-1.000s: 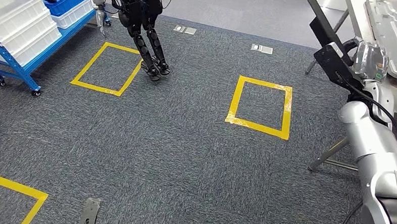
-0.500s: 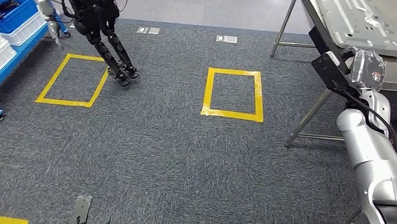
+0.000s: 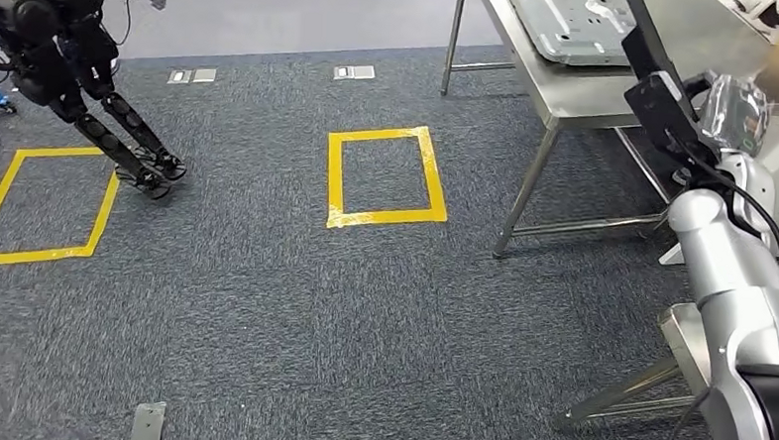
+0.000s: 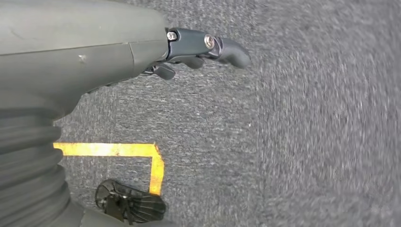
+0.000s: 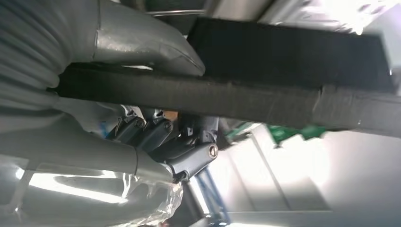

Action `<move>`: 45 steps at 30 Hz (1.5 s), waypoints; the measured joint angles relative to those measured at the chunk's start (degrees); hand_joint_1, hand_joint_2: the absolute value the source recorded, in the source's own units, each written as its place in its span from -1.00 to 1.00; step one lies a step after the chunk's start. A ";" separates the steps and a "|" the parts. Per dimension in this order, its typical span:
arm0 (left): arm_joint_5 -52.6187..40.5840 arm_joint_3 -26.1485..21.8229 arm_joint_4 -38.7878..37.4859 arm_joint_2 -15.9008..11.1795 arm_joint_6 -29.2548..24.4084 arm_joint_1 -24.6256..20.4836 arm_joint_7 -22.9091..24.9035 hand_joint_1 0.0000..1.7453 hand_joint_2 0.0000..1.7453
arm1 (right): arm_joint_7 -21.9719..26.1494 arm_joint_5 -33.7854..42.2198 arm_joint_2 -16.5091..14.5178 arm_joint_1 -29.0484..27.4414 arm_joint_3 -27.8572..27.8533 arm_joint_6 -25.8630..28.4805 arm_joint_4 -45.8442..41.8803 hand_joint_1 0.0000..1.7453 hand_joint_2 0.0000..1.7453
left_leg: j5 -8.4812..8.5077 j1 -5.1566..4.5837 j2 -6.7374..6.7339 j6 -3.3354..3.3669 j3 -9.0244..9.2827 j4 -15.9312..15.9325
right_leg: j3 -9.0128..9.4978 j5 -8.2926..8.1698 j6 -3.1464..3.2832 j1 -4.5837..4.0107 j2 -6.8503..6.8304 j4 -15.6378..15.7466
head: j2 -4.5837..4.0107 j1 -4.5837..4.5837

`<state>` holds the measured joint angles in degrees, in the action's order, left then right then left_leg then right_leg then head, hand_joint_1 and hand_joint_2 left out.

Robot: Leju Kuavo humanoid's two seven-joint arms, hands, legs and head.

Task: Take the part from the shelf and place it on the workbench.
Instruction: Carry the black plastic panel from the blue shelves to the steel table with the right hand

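A: What is lying nearest the robot?

B: Grey carpet (image 3: pixel 263 304) is spreading across the near floor, open and wide. The left hand (image 4: pixel 198 49) is hanging low over it, fingers curled loosely and gripping nothing. One yellow tape corner (image 4: pixel 142 153) is showing beneath it.

A: And the right side?

B: The right arm (image 3: pixel 729 294) is rising along the right edge. The right hand (image 5: pixel 142 109) is gripping the part (image 3: pixel 659 93), a long black bar, with the thumb pressing over it and the darker fingers wrapping under.

A: Which way is the bar running?

B: Its long axis is slanting from near right up toward far left, the far end pointing over the workbench (image 3: pixel 570 94). Clear plastic wrap (image 3: pixel 733 111) is bunching just beside the hand.

A: How many things is the bench carrying?

B: One grey metal panel (image 3: pixel 568 19) is lying on it, toward the far side, and one brown box toward the right. The near left corner of the top is sitting bare beside the bar.

A: Farther out?

B: Two yellow taped squares are marking the carpet: one (image 3: pixel 385 175) just left of the bench legs, one (image 3: pixel 39 205) at far left. One dark humanoid robot (image 3: pixel 75 58) is standing at that far-left square's edge. Two floor plates (image 3: pixel 353 73) are sitting by the carpet's far edge.
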<state>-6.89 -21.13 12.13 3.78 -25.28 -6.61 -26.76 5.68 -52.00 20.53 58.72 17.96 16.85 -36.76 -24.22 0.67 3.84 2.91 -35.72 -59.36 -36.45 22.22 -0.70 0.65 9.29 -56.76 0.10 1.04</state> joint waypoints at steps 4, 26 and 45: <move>0.31 -0.83 0.01 0.37 0.35 -0.04 -0.55 -1.00 1.00 | -0.81 -0.08 1.49 1.91 -0.73 -0.07 2.78 1.00 1.00 | 1.28 0.03 -2.82 0.55 1.36 2.80 | -4.21 2.96 -0.04 -0.24 -6.46 -7.05 | -0.01 -0.36; 0.29 -2.33 0.07 0.74 0.33 0.25 -2.02 -1.00 1.00 | -7.87 -3.09 6.11 6.34 -1.50 -0.01 11.80 1.00 1.00 | -3.98 -0.02 -1.71 -0.55 -2.85 -8.00 | -0.03 0.16 0.05 0.36 -3.69 -0.68 | -0.01 0.18; 1.60 -3.82 0.26 1.35 -2.62 -0.49 -9.10 -1.00 1.00 | -10.10 -5.32 10.46 6.48 -2.15 -1.09 14.71 1.00 1.00 | -0.95 -0.56 -10.54 -1.62 1.65 0.82 | 0.74 1.32 -3.73 1.68 -13.29 -0.60 | -0.01 -0.53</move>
<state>-5.29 -24.95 12.39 5.12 -27.90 -7.10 -35.86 -4.42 -57.32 30.99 65.20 15.80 15.76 -22.05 -25.17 0.11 -6.70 1.29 -34.07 -58.54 -35.71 23.54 -4.43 2.33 -4.00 -57.36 0.09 0.51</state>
